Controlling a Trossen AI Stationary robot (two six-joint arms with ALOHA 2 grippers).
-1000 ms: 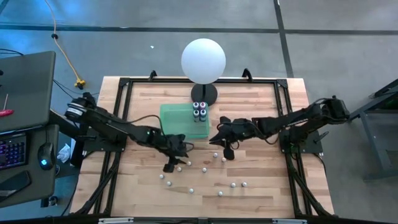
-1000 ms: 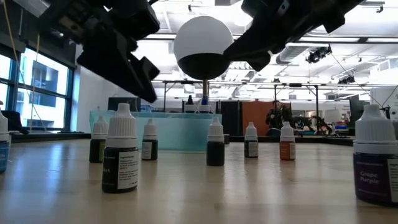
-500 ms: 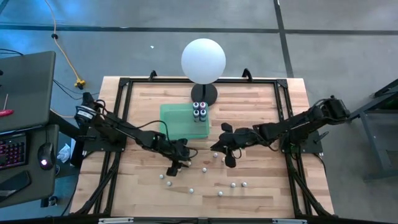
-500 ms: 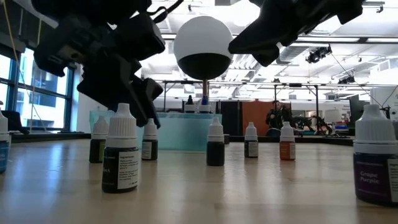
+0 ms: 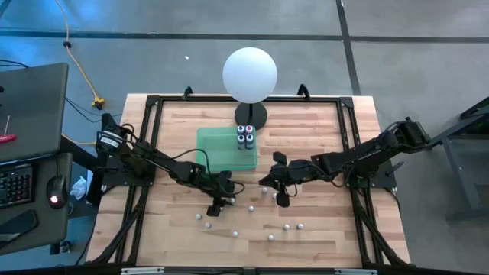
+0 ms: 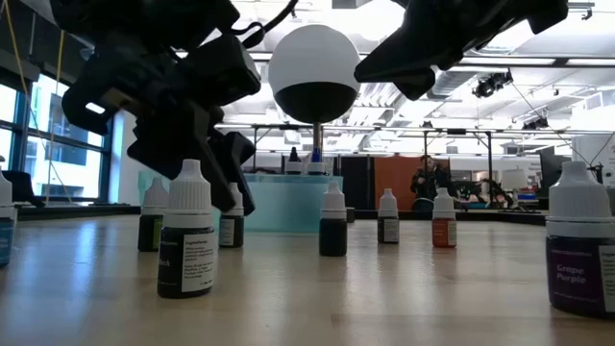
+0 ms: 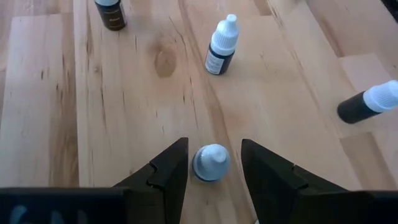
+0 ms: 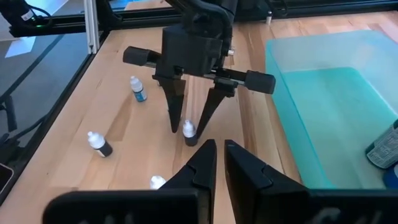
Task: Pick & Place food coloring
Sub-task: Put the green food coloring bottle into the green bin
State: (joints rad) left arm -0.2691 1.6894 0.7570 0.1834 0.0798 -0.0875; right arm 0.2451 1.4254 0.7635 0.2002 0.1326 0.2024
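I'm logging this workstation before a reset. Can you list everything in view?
Food coloring bottles: roughly ten loose, white-capped, scattered over the table's front half; four more in the tray.
Tray: one, green, mid-table.
Globe lamp: one, white on a black base, behind the tray.
Table: one, pale wood, black frame.
Keyboard, mouse: one each, dark, left of the table.
Person: one, far in the room behind.
Left gripper: open, astride one bottle.
Right gripper: shut, empty, mid-table.
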